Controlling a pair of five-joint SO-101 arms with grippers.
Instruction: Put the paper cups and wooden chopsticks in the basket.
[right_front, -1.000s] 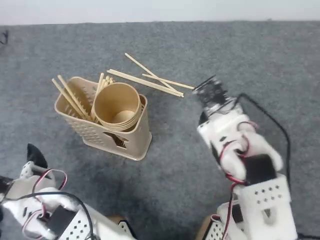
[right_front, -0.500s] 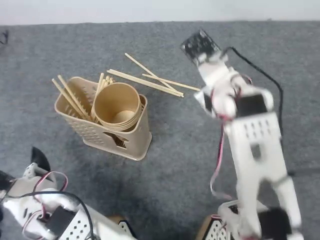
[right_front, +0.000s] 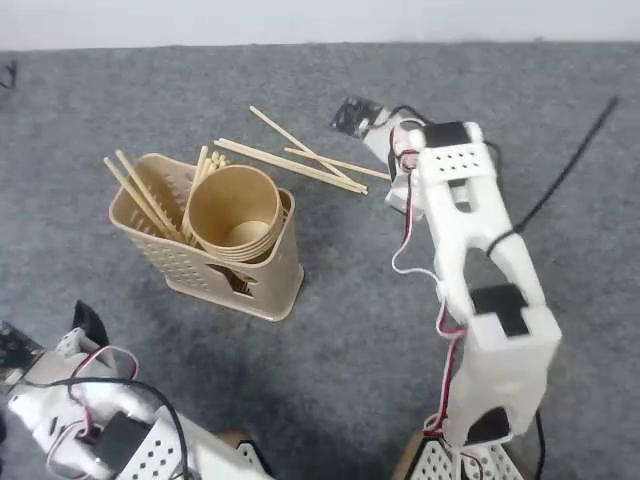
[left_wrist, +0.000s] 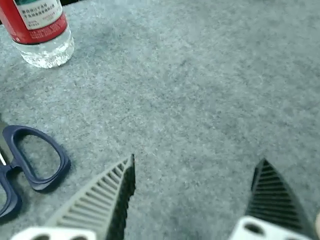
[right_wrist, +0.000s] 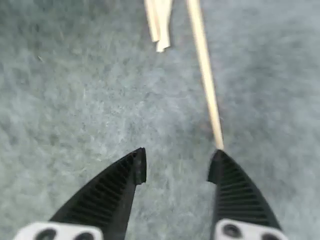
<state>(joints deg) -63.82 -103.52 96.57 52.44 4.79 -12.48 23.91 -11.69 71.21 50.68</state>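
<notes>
A tan slotted basket (right_front: 190, 262) holds stacked paper cups (right_front: 233, 212) and several wooden chopsticks (right_front: 148, 197). More loose chopsticks (right_front: 297, 160) lie crossed on the grey carpet just beyond the basket. My right arm (right_front: 455, 185) stretches out to their right-hand ends. My right gripper (right_wrist: 180, 156) is open just above the carpet, and the tip of one chopstick (right_wrist: 205, 80) ends at one fingertip; other chopstick ends (right_wrist: 157, 25) lie farther off. My left gripper (left_wrist: 196, 167) is open over bare carpet, and its arm (right_front: 70, 400) sits at the near left corner.
A clear bottle with a red label (left_wrist: 40, 30) stands on the carpet and dark blue scissors (left_wrist: 30, 162) lie beside my left gripper. Black cables (right_front: 560, 170) trail off the right arm. Grey carpet (right_front: 350, 330) spreads between the basket and the arms.
My right arm has lowered toward the carpet, over the ends of the loose chopsticks. The left arm has shifted only slightly. Basket and chopsticks have not moved.
</notes>
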